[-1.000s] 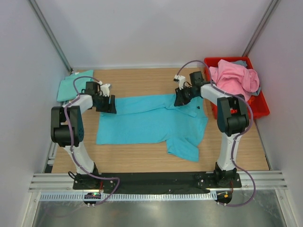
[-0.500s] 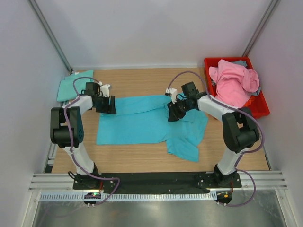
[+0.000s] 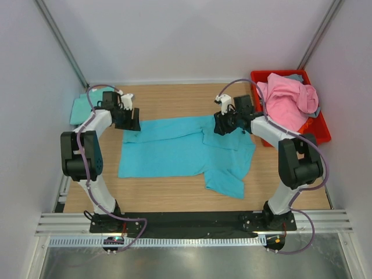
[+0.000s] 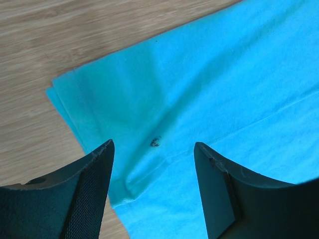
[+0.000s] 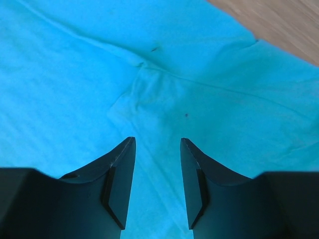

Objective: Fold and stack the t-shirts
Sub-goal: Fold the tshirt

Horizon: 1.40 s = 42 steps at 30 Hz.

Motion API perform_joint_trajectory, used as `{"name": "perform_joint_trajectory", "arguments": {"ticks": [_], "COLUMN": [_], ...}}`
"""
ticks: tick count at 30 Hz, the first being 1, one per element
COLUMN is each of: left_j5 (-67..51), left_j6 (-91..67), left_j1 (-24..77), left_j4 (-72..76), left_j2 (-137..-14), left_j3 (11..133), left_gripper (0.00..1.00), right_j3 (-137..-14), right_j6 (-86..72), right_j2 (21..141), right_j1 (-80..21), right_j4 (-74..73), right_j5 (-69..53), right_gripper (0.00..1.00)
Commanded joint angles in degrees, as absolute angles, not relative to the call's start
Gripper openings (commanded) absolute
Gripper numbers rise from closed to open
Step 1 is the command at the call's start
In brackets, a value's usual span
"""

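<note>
Turquoise t-shirt (image 3: 174,152) lies flat mid-table (image 3: 174,100). Left gripper (image 4: 152,145) spread, empty, over the shirt's far-left corner. Right gripper (image 5: 157,142) jaws apart, empty, over its far-right part. Pink t-shirt (image 3: 288,102) in red bin (image 3: 321,132). Mint-green t-shirt (image 3: 78,109) at table's far left.

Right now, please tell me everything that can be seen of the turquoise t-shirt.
The turquoise t-shirt is soft, plain cloth, lying flat on the wooden table, with a band along its far edge folded over. One short sleeve sticks out at the near right. Small dark specks mark it. The left gripper stands open over its far left corner, the right gripper open over a crease; neither holds it.
</note>
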<state>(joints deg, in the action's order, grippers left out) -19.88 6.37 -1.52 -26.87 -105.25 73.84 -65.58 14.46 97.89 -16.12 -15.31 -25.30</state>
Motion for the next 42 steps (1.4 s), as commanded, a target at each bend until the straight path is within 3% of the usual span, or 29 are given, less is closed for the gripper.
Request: {"name": "perform_joint_trajectory", "arguments": {"ticks": [1, 16, 23, 42], "left_j5": [-19.1, -13.8, -13.4, -14.2], "left_j6": [5.8, 4.5, 4.0, 1.3], "left_j1": [-1.5, -1.5, -1.6, -1.4], "left_j4": [-30.1, -35.4, -41.4, -45.7], "left_j2": [-107.0, -116.6, -125.5, -139.1], "left_j3": [77.4, 86.0, 97.4, 122.3], "left_gripper": [0.66, 0.66, 0.66, 0.65], "right_j3": [-67.7, -74.8, -83.3, -98.8], "right_j6": [10.8, 6.8, 5.6, 4.4], "right_j2": [101.9, 113.6, 120.3, 129.3], "right_j1": [-16.0, -11.3, -9.9, -8.4], "right_j4": [-8.1, -9.7, -18.5, -20.0], "right_j5": [-17.4, -17.8, -19.1, -18.0], "right_gripper": [0.48, 0.48, 0.48, 0.48]}}
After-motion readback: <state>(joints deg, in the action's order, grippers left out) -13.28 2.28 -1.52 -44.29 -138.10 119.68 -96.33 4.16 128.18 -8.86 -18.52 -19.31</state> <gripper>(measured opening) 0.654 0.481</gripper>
